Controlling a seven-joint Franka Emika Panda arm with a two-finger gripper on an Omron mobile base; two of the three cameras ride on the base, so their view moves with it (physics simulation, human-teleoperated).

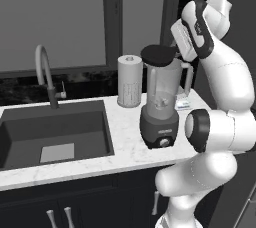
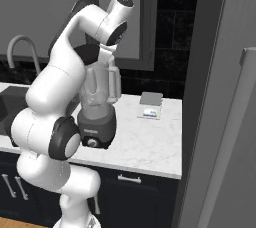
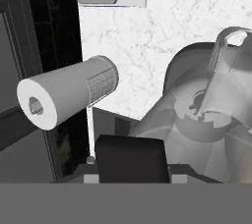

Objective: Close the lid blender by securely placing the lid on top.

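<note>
The white hand hides the jaws, grip unclear, beside the flat black lid (image 1: 159, 55) tilted on the clear blender (image 1: 161, 103).

No text, label or number is legible on anything here.

Lid (image 1: 158, 55): black, plain. Blender (image 1: 161, 101): clear greyish jar, dark grey base w/ lighter round knob. Counter (image 1: 125, 137): white marble w/ faint grey veining. Paper roll (image 1: 129, 81) at blender's 10 o'clock: white, fine ribbed pattern. Sink (image 1: 55, 134): dark grey basin, pale grey patch inside; faucet (image 1: 45, 74) grey. Cabinets below: near-black, silver handles. Small scale (image 2: 150, 105) at blender's 1-2 o'clock: grey top, white-blue front.
</note>
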